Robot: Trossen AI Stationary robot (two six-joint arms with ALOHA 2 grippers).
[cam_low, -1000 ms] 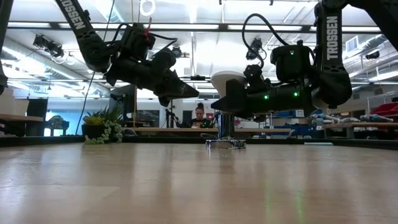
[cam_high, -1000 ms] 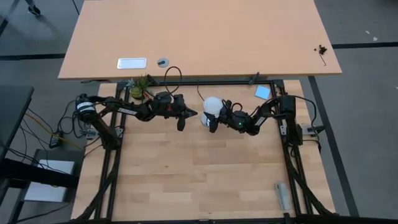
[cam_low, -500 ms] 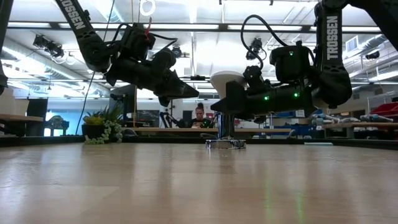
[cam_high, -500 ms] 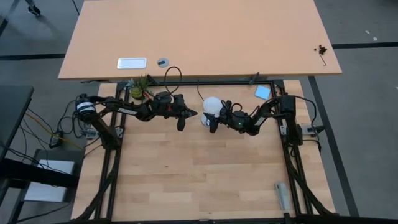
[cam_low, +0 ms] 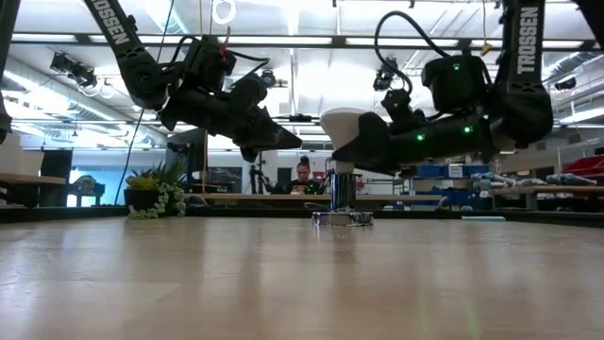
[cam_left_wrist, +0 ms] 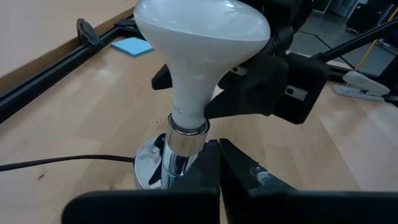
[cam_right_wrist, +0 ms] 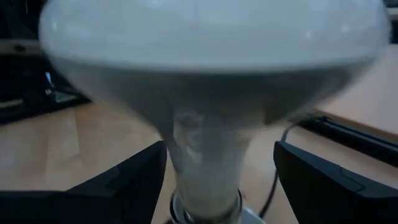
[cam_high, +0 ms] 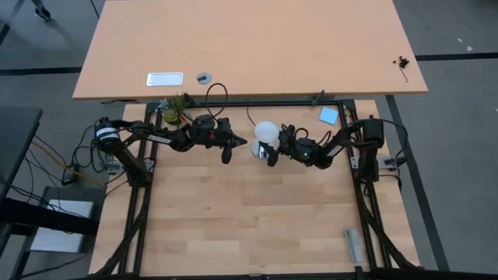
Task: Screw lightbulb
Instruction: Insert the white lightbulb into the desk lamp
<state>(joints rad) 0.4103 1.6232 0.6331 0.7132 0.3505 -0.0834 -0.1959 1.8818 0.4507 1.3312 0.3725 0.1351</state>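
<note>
High view, just above centre: I see the white pear-shaped lightbulb point(cam_high: 266, 131) upright in its round silver socket disc point(cam_left_wrist: 151, 169). My right gripper point(cam_high: 271, 148) now spreads wide, having backed off rightward. My left gripper point(cam_high: 238, 142) stays pinched shut beside it. "TROSSEN" marks both arms.

plant point(cam_high: 175, 106) – rear-left edge | blue pad point(cam_high: 328, 116) – rear-right edge
</note>
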